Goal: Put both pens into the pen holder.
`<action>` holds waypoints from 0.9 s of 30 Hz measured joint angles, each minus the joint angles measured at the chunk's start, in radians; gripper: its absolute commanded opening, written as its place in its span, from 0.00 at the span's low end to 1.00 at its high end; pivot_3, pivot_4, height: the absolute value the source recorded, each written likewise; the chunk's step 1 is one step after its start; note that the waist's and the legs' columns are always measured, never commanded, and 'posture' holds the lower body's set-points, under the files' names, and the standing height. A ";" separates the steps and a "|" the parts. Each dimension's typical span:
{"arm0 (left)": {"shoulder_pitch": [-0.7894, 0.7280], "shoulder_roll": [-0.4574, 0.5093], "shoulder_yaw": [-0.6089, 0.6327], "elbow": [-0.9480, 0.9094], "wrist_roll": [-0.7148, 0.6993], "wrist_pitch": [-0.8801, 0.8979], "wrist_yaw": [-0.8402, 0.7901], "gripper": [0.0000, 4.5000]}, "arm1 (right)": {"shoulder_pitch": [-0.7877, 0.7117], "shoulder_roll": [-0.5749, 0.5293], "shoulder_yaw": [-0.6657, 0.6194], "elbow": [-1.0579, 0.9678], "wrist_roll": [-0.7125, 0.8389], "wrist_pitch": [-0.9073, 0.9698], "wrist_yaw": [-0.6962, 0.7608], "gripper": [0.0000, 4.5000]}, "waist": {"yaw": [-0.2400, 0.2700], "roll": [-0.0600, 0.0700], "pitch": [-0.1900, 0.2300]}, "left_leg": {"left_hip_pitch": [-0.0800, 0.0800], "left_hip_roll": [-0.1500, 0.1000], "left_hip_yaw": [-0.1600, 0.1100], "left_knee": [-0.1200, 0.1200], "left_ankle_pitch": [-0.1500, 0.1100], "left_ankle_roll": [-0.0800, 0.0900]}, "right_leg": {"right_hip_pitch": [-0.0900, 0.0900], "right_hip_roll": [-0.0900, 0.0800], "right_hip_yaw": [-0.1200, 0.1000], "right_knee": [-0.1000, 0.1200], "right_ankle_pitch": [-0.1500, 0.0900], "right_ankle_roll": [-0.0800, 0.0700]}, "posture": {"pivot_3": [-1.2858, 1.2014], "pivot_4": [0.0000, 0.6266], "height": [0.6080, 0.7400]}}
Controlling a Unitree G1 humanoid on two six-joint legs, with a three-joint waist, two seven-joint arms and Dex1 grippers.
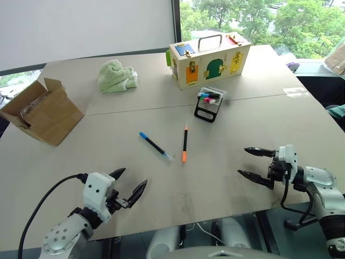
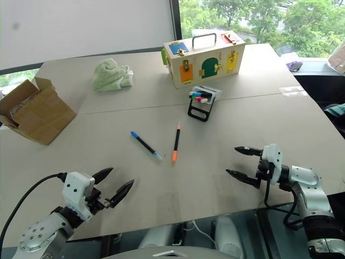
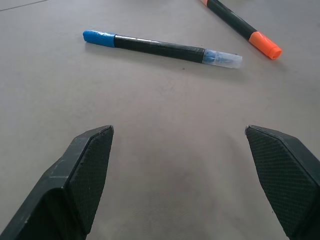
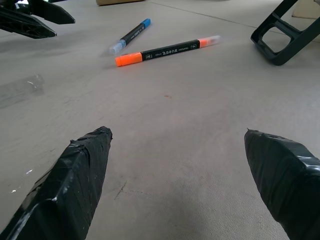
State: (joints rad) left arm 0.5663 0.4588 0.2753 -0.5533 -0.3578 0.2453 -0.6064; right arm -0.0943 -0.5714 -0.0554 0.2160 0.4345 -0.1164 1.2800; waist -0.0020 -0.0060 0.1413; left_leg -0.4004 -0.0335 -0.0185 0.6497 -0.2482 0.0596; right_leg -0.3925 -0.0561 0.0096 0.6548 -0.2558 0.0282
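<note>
We counted two pens on the table (image 1: 253, 97): the blue pen (image 1: 155, 145) and orange pen (image 1: 185, 143), near each other, short of the one holder (image 1: 208, 104), which held perhaps four markers (image 1: 209, 97). Left gripper (image 1: 131, 188) and right gripper (image 1: 247, 162) gaped wide, empty.

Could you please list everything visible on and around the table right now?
blue-capped pen: one, dark barrel, table centre, lying flat
orange-ended pen: one, dark barrel, just right of it, apart
pen holder: one, black frame, before the wooden box, holding short coloured markers
wooden box: one, pale, coloured doors, far side
cloth: one, green, far left
cardboard box: one, brown, open, left edge
left gripper: black, open, near edge
right gripper: black, open, near right
</note>
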 measured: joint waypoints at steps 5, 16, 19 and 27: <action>-0.002 0.000 0.000 0.000 0.000 0.000 0.000 0.98 | 0.000 0.000 0.000 0.000 -0.003 0.000 0.000 1.00 | 0.000 0.000 0.001 | 0.000 0.000 0.000 0.000 0.000 0.000 | 0.000 0.000 0.000 0.000 0.000 0.000 | 0.52 0.24 1.00; -0.012 0.000 0.000 0.000 0.000 -0.005 -0.001 0.98 | 0.000 0.000 0.000 0.001 -0.003 -0.001 0.007 1.00 | 0.000 0.000 0.002 | 0.000 0.000 0.000 0.000 0.000 0.000 | 0.000 0.000 0.000 0.000 0.000 0.000 | 0.52 0.24 1.00; -0.011 0.000 0.000 0.000 0.000 -0.007 -0.001 0.98 | 0.000 0.000 0.000 0.001 -0.003 -0.001 0.009 1.00 | 0.000 0.000 0.002 | 0.000 0.000 0.000 0.000 0.000 0.000 | 0.000 0.000 0.000 0.000 0.000 0.000 | 0.52 0.24 1.00; 0.008 -0.001 0.000 0.000 0.000 -0.009 -0.001 0.98 | 0.001 0.000 0.000 0.000 -0.003 0.000 0.015 1.00 | 0.000 -0.001 0.004 | 0.000 0.001 0.000 0.000 0.000 0.000 | 0.000 0.000 0.000 0.000 0.000 0.000 | 0.52 0.24 1.00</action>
State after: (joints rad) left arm 0.5742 0.4582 0.2752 -0.5533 -0.3578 0.2366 -0.6075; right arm -0.0933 -0.5713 -0.0554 0.2159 0.4319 -0.1163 1.2955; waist -0.0017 -0.0067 0.1449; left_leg -0.4002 -0.0330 -0.0181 0.6497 -0.2482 0.0595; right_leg -0.3927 -0.0561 0.0097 0.6547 -0.2559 0.0280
